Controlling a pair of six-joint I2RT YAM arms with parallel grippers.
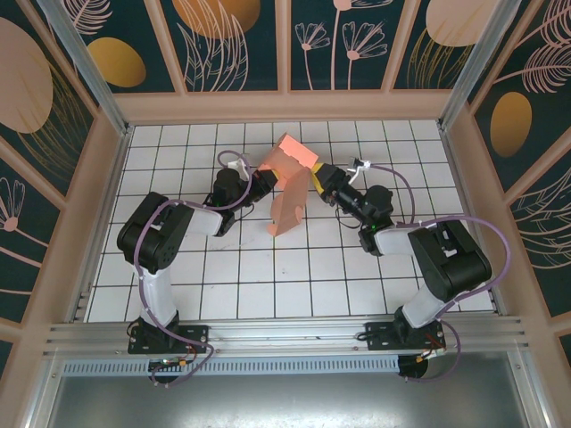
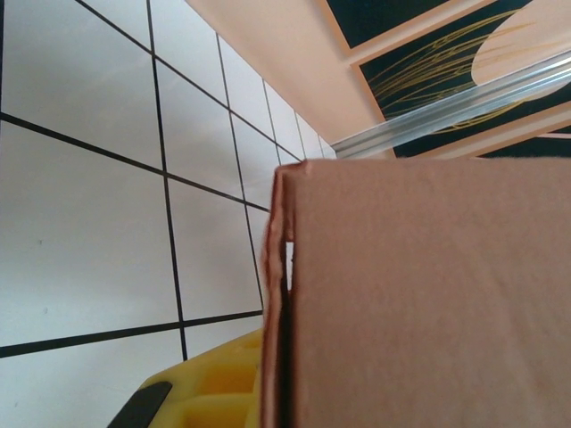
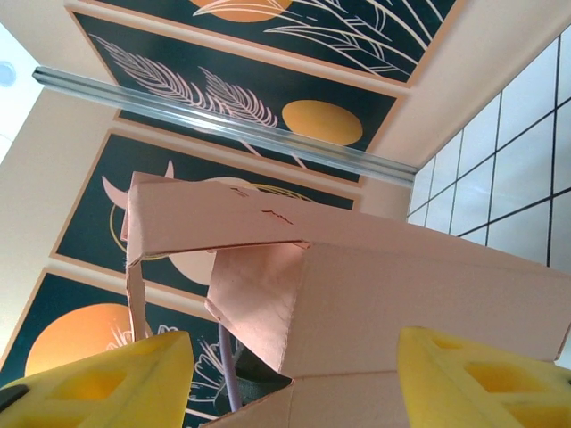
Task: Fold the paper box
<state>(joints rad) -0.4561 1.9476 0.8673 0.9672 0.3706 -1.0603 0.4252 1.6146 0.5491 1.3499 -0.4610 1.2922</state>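
The paper box [image 1: 290,183], salmon-pink card partly folded with loose flaps, is held upright above the middle of the tiled floor between both arms. My left gripper [image 1: 266,181] comes at it from the left and is shut on one wall. In the left wrist view the card's edge [image 2: 278,294] runs down beside one yellow finger [image 2: 210,388]. My right gripper [image 1: 317,178] is at the box's right side. In the right wrist view its yellow fingers [image 3: 107,383] stand wide apart, and the box [image 3: 419,303] with a hanging inner flap lies between and beyond them, untouched by the left finger.
White tiled floor [image 1: 268,276] with black grid lines spreads around the arms. Peach-framed patterned walls [image 1: 285,107] enclose it on three sides. An aluminium rail [image 1: 285,334] carries both arm bases at the near edge.
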